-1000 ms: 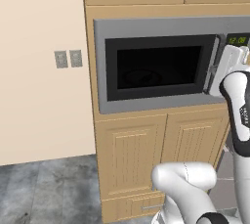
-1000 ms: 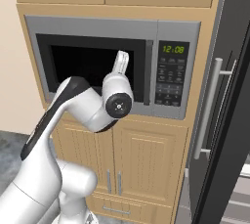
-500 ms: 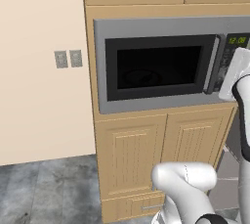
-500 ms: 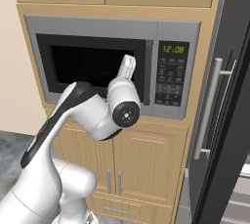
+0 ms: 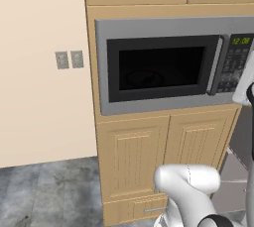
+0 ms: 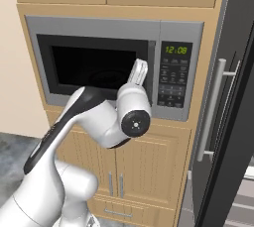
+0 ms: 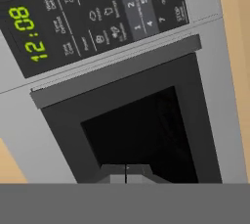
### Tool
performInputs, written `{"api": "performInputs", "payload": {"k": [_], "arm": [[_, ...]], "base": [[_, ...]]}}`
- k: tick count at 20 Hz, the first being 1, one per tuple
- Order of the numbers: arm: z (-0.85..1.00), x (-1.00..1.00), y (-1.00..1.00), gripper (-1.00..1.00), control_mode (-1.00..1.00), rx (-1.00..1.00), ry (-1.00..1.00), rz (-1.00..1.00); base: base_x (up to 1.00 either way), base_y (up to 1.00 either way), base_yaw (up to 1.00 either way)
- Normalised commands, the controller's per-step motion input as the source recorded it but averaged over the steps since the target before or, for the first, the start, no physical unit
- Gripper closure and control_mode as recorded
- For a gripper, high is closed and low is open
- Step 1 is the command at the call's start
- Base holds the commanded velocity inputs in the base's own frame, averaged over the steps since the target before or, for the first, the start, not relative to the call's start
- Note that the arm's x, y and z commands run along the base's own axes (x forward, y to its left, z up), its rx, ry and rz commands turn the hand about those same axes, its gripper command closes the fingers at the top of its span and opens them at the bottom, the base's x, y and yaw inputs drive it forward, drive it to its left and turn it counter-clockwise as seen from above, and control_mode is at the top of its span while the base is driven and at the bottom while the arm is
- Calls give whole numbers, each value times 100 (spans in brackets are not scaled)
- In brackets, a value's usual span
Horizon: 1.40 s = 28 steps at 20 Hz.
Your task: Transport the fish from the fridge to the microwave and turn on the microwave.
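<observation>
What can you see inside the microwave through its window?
Through the microwave's dark window, only a faint round turntable shows. Whether the fish lies there cannot be told.

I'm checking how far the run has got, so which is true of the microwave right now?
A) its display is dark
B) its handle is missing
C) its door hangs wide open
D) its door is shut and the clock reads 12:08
D: the microwave has its black window door flush, and the green clock display reads 12:08.

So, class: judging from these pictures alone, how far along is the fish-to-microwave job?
Looks done: the microwave door is closed; whether the fish is inside cannot be told through the dark window. In hand: the shut gripper points at the door beside the keypad. Left: pressing start; the display reads a clock time.
</observation>
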Motion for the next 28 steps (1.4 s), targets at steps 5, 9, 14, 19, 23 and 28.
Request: {"api": "performInputs", "payload": {"k": [5,9,14,19,23,28], "arm": [[-8,-7,-26,100,-100,0,0,-7],[-20,-1,-22,100,-100,-4,-1,-10],[-30,0,-12,100,-100,-12,-3,-11],[-22,0,-14,100,-100,-9,-1,-9],[-12,0,-20,100,-100,-3,0,-3],[-9,0,-12,100,-100,0,0,0]], "base": [[0,0,0],[0,0,0],[0,0,0],[0,0,0],[0,0,0],[0,0,0]]}}
